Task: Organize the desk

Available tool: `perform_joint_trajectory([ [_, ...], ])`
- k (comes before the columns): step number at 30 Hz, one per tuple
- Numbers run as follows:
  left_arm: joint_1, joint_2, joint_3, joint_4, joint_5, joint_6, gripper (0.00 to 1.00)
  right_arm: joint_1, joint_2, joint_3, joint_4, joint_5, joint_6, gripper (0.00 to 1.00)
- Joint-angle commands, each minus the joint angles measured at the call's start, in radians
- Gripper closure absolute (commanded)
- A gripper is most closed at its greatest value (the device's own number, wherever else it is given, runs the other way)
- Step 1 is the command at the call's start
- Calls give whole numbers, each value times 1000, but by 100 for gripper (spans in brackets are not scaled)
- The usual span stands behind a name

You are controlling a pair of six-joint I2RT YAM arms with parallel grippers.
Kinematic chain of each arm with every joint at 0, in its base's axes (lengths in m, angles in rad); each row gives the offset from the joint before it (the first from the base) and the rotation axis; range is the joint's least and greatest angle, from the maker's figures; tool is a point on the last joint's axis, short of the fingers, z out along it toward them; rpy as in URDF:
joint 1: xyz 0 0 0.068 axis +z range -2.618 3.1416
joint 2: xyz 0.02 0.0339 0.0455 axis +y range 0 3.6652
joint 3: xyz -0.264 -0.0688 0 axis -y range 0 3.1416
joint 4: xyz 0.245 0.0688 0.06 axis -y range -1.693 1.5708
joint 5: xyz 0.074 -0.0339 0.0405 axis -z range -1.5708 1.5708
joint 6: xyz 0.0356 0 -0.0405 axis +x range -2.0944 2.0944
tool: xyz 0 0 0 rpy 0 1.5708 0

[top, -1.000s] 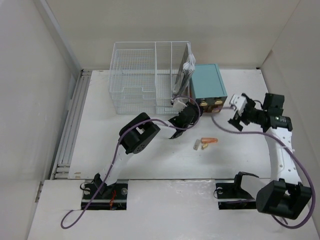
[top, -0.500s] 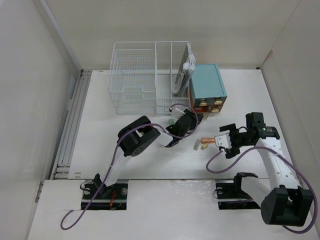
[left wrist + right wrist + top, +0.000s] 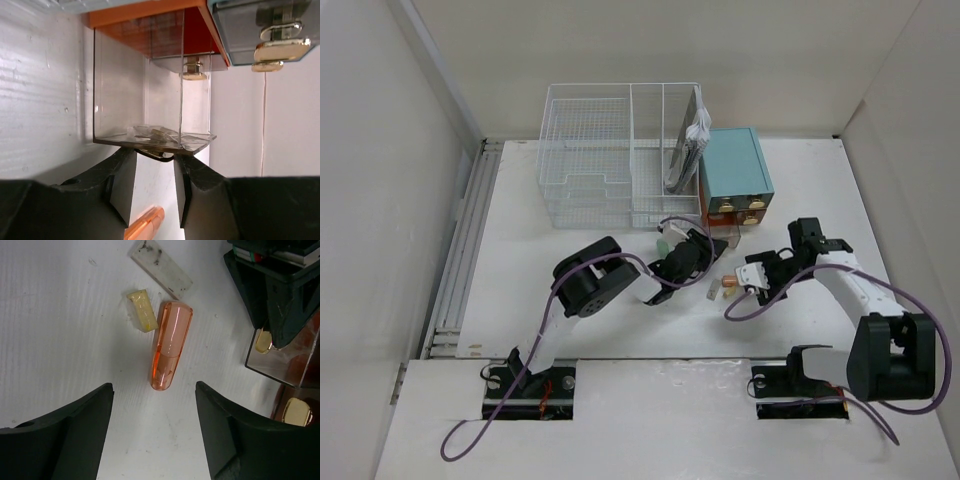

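Observation:
On the white desk, my left gripper is shut on the brass knob of a clear drawer, which stands pulled out of the teal box. In the left wrist view the fingers flank the knob under the drawer front. My right gripper is open and low over the desk. An orange translucent capsule lies just ahead between its fingers, untouched. It also shows in the top view. A small yellow piece and a clear flat strip lie beside it.
A white wire-mesh rack holding upright papers stands at the back, left of the teal box. A second brass knob on the box's lower drawer shows at the right. Walls enclose the desk on three sides.
My right arm has swung down and left from beside the teal box to the capsule. My left gripper has drawn back toward the near edge, pulling the clear drawer out.

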Motion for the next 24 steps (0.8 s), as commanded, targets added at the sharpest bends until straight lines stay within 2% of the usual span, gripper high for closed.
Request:
perform_joint_trajectory([
  [1, 1, -58, -48, -9, -17, 24, 85, 8, 25, 45, 30, -5, 18, 29],
  [9, -8, -91, -86, 22, 1, 24, 85, 8, 65, 81, 1, 4, 53, 38],
  [16, -8, -102, -105, 31, 12, 33, 85, 28, 209, 178, -22, 4, 128, 45],
  [19, -8, -102, -116, 41, 23, 33, 73, 37, 218, 166, 9, 27, 154, 45],
  [22, -8, -102, -128, 53, 32, 33, 48, 72, 218, 143, 27, 58, 163, 45],
  [24, -8, -113, -128, 41, 32, 45, 39, 82, 227, 134, 27, 68, 172, 45],
])
